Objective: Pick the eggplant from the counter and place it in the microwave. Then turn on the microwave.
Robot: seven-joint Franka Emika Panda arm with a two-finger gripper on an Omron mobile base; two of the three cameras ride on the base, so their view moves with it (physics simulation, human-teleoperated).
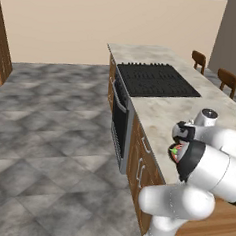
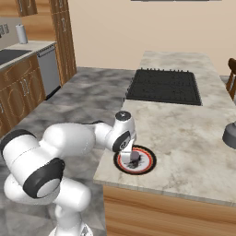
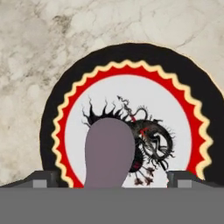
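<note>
The eggplant [image 3: 109, 151], a dull purple oblong, lies on a round red-rimmed plate [image 3: 188, 118] with a black pattern. My gripper [image 3: 111, 179] hangs straight above it, open, with a fingertip [image 3: 41, 179] on either side of the eggplant and not touching it. From the right base view the hand is lowered over the plate [image 2: 148, 161] near the front left corner of the beige marbled counter [image 2: 184, 133]. The microwave is out of view.
A black ridged cooktop [image 2: 163, 86] sits further back on the counter, with a dark-fronted oven [image 1: 120, 120] below it. A dark grey object [image 2: 229, 133] stands at the counter's right edge. Wooden chairs [image 1: 198, 59] stand on the far side.
</note>
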